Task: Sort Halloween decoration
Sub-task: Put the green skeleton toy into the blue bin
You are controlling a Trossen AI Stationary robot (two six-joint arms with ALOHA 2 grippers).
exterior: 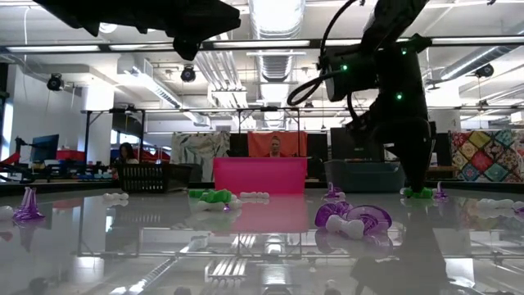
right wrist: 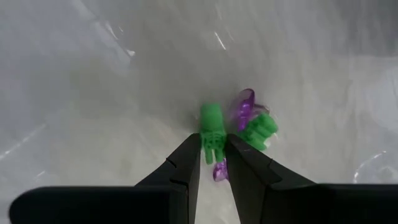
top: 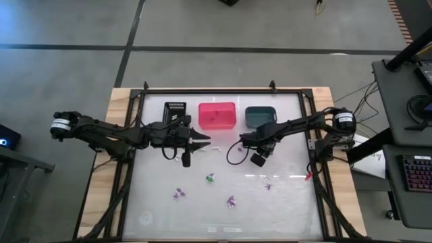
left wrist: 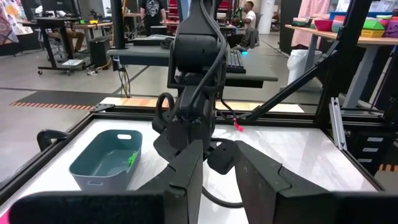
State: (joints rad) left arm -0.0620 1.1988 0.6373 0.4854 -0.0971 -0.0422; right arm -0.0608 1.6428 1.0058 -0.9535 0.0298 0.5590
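My right gripper (right wrist: 213,163) is dark, part open around a bright green trinket (right wrist: 211,132) at frame centre; a purple trinket (right wrist: 244,111) lies just right of it. Top centre of the high view: black bin (top: 175,111), pink bin (top: 217,115), teal bin (top: 260,116).

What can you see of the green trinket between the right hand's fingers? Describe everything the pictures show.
The green trinket looks like glossy plastic, a small skeleton-hand shape with ridged finger segments. The right hand is part open around one end of it on the pale table. Just beyond lie a second green piece and a purple ring; whether they touch it is unclear.
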